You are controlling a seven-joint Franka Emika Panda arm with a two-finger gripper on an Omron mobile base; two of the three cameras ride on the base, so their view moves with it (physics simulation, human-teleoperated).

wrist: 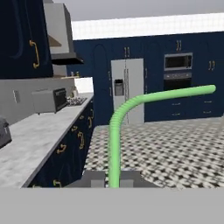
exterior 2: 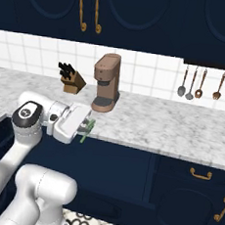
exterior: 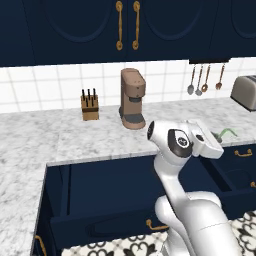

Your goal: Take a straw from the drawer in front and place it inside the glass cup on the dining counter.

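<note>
The gripper (wrist: 113, 178) is nearly closed, pinching the thin green bent-ended straw (wrist: 116, 131) by its lower end. It holds the straw upright beside the marble worktop (exterior 2: 147, 123), probably clear of the open navy-blue drawer (exterior: 115, 192) for carrying.

Brown coffee machine (exterior: 132, 99) on the marble counter (exterior: 75, 135), knife block (exterior: 90, 105) left of it, toaster (exterior: 245, 92) far right.

The straw's (wrist: 114, 144) lower end is hidden between the gripper (wrist: 113, 178) fingertips; the toaster (exterior: 246, 92) is cut off by the frame edge (left base view).
</note>
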